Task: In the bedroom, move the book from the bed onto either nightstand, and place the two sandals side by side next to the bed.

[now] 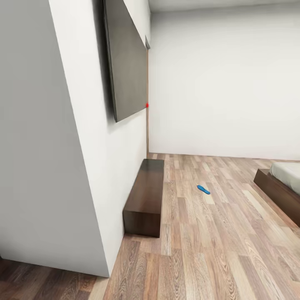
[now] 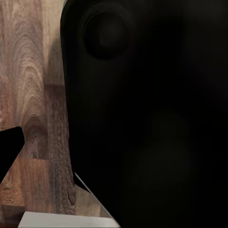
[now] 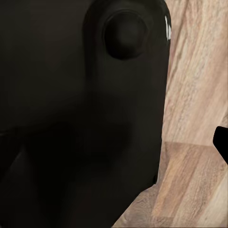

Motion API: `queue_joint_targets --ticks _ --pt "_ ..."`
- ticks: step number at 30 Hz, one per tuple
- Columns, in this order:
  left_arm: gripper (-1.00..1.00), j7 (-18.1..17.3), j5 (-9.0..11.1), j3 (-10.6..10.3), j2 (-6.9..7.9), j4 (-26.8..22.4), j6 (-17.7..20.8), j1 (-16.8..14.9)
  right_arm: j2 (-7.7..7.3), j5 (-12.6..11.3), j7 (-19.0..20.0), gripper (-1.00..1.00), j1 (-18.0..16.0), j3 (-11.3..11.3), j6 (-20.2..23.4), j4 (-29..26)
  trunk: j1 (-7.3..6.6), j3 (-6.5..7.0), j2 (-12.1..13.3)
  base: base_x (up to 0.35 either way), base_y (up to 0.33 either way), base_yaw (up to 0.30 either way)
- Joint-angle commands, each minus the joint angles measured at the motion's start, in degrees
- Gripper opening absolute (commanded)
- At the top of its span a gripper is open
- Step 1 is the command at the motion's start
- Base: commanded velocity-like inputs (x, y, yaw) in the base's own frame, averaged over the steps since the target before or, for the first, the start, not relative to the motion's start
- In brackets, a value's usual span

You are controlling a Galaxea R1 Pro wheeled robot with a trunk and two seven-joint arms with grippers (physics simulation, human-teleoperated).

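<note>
One bright blue sandal (image 1: 203, 189) lies flat on the wood floor, well ahead of me in the head view. The bed (image 1: 280, 188) pokes in at the right edge, showing a corner of its dark frame and light mattress. Book, nightstand and the other sandal are out of view. A dark sliver that may be a left finger (image 2: 9, 145) shows at the edge of the left wrist view, and a similar sliver (image 3: 222, 141) in the right wrist view; the rest is black robot body over floor planks. How the jaws stand cannot be made out.
A white wall corner (image 1: 79, 166) juts out close on the left, with a dark flat screen (image 1: 127, 62) hung on it. Below it a long low dark wood cabinet (image 1: 146, 196) runs along the wall. Wood floor stretches between cabinet and bed to the far white wall.
</note>
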Motion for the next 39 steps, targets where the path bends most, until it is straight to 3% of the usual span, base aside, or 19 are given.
queue_joint_targets --ticks 1,24,39 --pt "1.00 -0.07 -0.10 0.09 -0.33 -0.27 0.33 -0.01 -0.08 0.12 0.26 1.00 -0.17 0.29 -0.18 -0.09 0.00 -0.03 -0.02 0.000 0.000 0.000" --pt "1.00 -0.08 -0.18 0.02 -0.53 -3.56 0.00 -0.01 -0.08 -0.44 0.40 1.00 -0.18 -0.11 -0.17 -0.09 0.00 -0.03 -0.02 0.000 0.000 0.000" --pt "1.00 -0.01 -0.10 0.09 -0.70 -7.07 -4.47 -0.01 -0.27 -0.44 0.30 1.00 -0.18 -0.26 -0.20 -2.88 0.00 -0.03 -0.02 0.000 0.000 0.000"
